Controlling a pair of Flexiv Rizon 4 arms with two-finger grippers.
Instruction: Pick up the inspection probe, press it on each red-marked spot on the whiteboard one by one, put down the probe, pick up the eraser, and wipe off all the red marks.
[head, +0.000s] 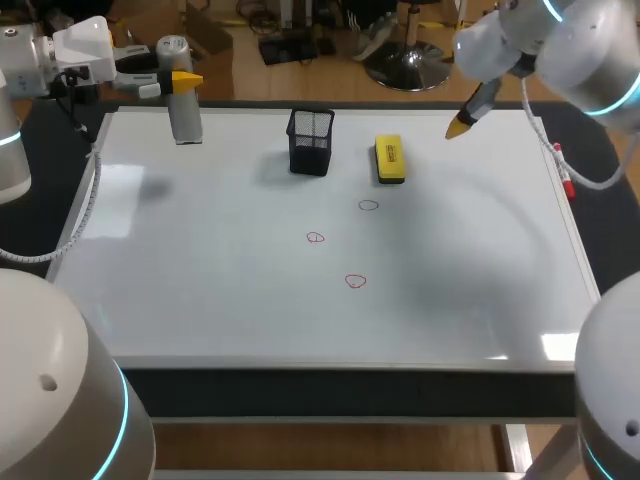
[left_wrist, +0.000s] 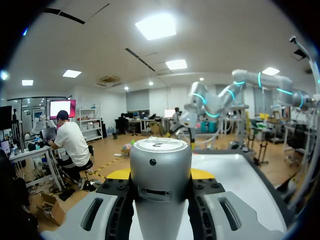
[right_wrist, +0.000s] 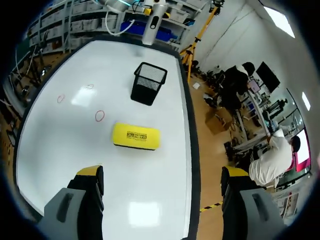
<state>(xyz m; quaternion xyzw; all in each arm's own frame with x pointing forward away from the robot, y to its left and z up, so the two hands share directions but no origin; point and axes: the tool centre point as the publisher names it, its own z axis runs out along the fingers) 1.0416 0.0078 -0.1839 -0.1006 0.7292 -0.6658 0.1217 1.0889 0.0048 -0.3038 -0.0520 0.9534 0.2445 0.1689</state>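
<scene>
At the far left corner of the whiteboard, our left gripper comes in level from the side and is closed on the inspection probe. In the left wrist view, the grey cylinder fills the gap between the two fingers of the left gripper, with a dark pad pressed against each flank. The inspection probe stands upright, its long axis square to the board, with the rounded cap up and the foot down. The foot hangs well above the surface.

Further right, near the far edge, stands a black mesh cup. Nearer to us, around the middle of the board, three red marks form a loose triangle, well apart from both grippers.

Just beside the cup on its right lies the yellow eraser, flat on the board. Its long axis runs from the far edge toward us.

Our right gripper hangs above the far right part of the board, with its tips pointing down and inward. In the right wrist view, the fingers of the right gripper are spread wide with nothing between them. The eraser lies ahead of them, crosswise, and the cup is beyond it. A red marker rests along the board's right edge.
</scene>
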